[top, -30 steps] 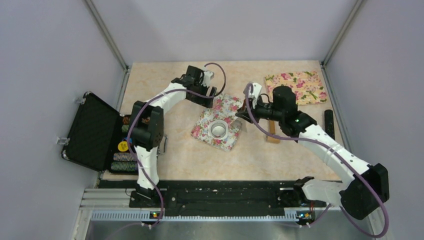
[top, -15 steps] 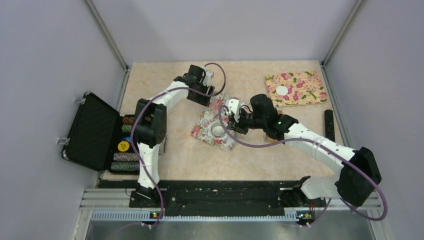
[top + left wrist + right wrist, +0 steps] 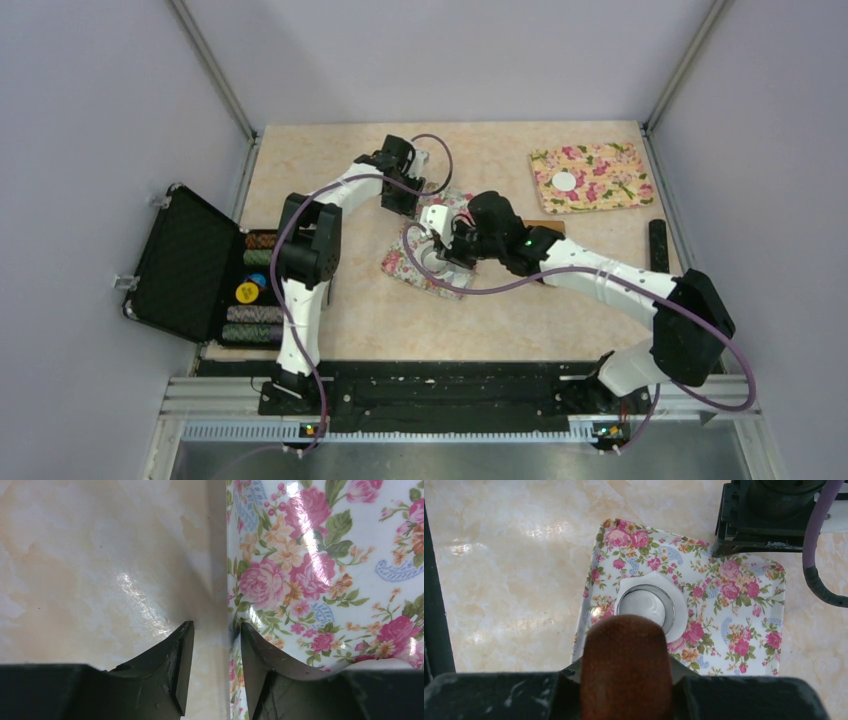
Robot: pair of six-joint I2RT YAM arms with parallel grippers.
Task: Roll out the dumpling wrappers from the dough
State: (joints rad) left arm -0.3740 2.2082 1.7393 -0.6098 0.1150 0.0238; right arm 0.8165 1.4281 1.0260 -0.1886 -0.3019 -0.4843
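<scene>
Two floral mats on your table (image 3: 500,150): a yellow one (image 3: 610,165) at the far right with one dumpling wrapper (image 3: 565,182) lying flat on it, and a white one (image 3: 734,600) mid-table. On the white mat you've got a second flat white disc (image 3: 680,611) with the metal ring cutter (image 3: 667,600) sitting on top of it. A white rounded shape (image 3: 641,605) shows inside the cutter's ring; you can't tell whether that's the dough. Your right gripper (image 3: 626,669) is clamped on the wooden roller (image 3: 626,645), held over the white mat, with its rounded end overlapping the cutter's edge in the wrist view. Your left gripper (image 3: 216,625) is down at the white mat's far-left edge with its fingers partly apart: one over bare table, the other over the print, the mat's edge in the gap. Can't tell whether either finger touches the mat. Black case (image 3: 185,260) lies open at the left, with chip stacks (image 3: 250,315) beside its lid. Black bar (image 3: 657,245) lies near the right edge.
</scene>
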